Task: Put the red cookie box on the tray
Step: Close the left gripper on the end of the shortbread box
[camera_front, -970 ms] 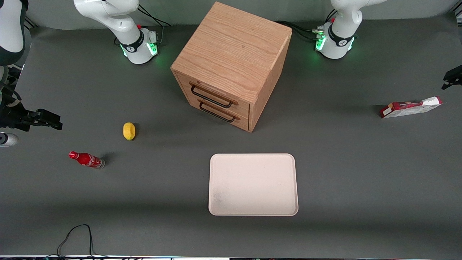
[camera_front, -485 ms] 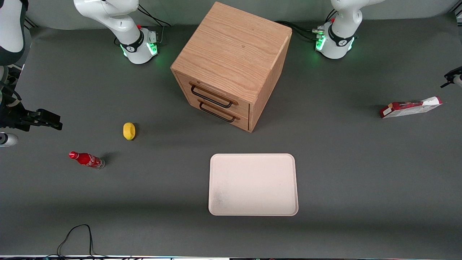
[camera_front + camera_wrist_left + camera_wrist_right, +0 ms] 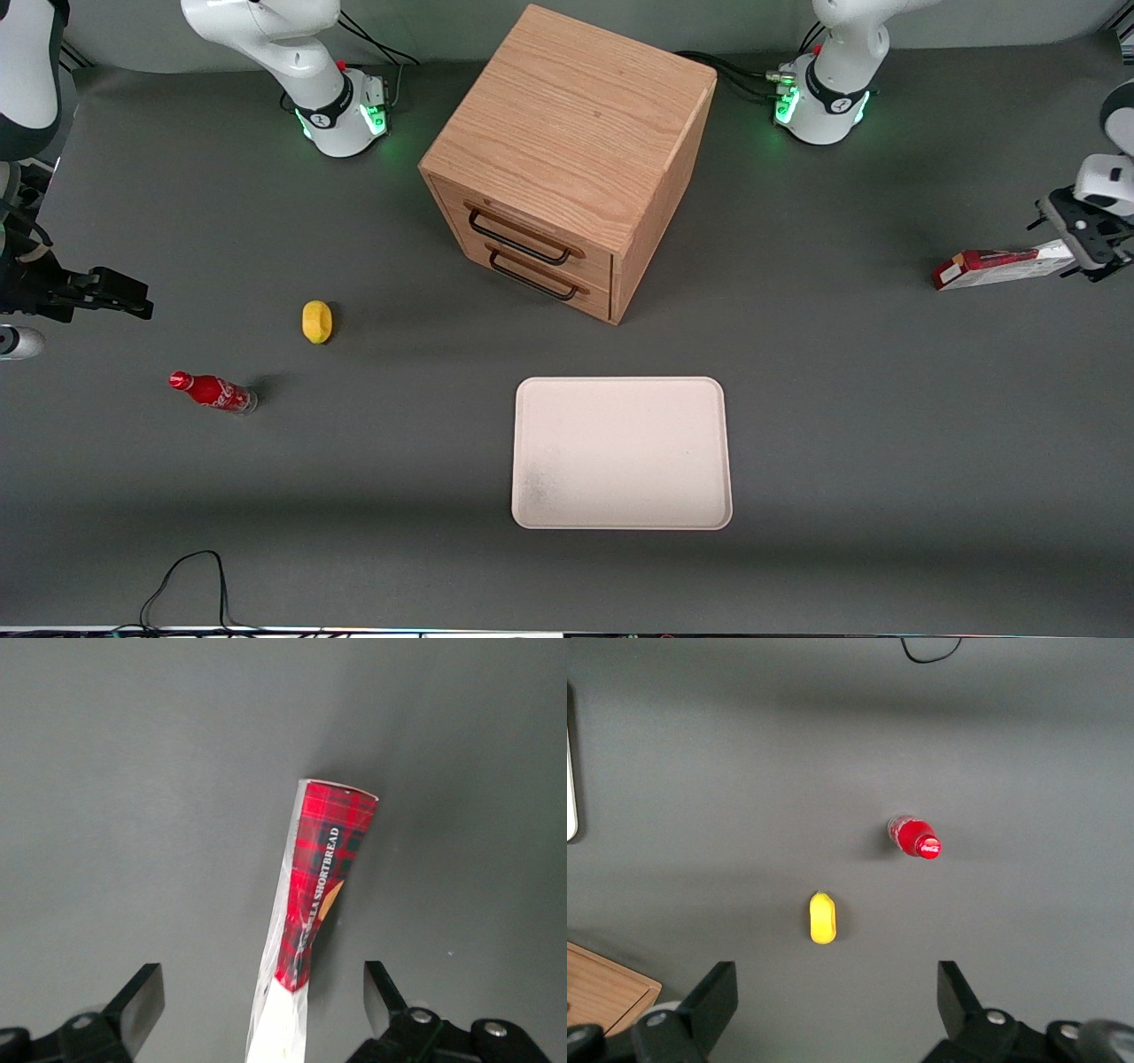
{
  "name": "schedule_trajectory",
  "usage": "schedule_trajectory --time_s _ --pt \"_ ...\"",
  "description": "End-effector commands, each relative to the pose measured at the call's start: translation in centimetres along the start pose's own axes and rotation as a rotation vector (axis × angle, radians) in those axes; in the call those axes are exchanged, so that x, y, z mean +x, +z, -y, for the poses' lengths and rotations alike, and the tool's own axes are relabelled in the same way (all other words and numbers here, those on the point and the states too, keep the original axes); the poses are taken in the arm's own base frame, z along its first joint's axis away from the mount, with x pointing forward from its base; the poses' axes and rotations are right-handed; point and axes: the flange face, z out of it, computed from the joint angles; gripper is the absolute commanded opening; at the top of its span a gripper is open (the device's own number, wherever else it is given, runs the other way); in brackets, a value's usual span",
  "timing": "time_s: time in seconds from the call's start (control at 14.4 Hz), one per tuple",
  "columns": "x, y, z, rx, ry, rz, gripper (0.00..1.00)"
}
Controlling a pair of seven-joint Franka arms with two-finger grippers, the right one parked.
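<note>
Dial: clock directions are being read on the front view, with 12 pointing toward the arm bases and 6 toward the camera.

Gripper: the left arm's gripper (image 3: pixel 1091 244) (image 3: pixel 260 981) is hanging over the white end of the red cookie box, at the working arm's end of the table.

Jaws: they are standing wide open and gripping nothing. The fingers (image 3: pixel 142 1001) are flanking the box's white end, with bare table showing on both sides, so they are not touching it.

Red cookie box: the red cookie box (image 3: pixel 997 268) (image 3: pixel 323 859) is resting on the table, not on the tray, and lying at about 2 o'clock from it, well apart. In the wrist view a narrow tartan face lettered SHORTBREAD is facing the camera. The gripper is covering the box's 3 o'clock end in the front view.

Tray: the tray (image 3: pixel 620 382) is lying flat on the table, nearer the front camera than the drawer cabinet, and is carrying nothing.

Drawer cabinet: the wooden drawer cabinet (image 3: pixel 567 133) is standing at about 12 o'clock from the tray, with both drawers closed and their dark handles facing roughly 7 o'clock.

Yellow object: a small yellow object (image 3: pixel 316 321) (image 3: pixel 822 918) is lying at about 10 o'clock from the tray, toward the parked arm's end.

Soda bottle: a small red soda bottle (image 3: pixel 213 392) (image 3: pixel 914 836) is sitting at about 9 o'clock from the tray, near the yellow object and nearer the camera than it.

Table: the grey table (image 3: pixel 886 443) is carrying all of these.
</note>
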Motion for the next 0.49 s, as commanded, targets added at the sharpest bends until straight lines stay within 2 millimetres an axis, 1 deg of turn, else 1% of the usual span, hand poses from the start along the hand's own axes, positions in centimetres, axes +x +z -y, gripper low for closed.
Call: schedule_trajectory --time_s 0.0,0.28,0.35,0.42 --pt "-0.4 2.7 -1.1 0.012 0.032 -0.006 1.0" --pt "-1.3 5.9 -2.0 -0.018 0.025 -0.004 0.99" --pt "-1.2 6.1 -1.9 -0.013 0.025 -0.003 0.97" --pt "-1.2 6.4 -1.9 -0.013 0.026 -0.001 0.86"
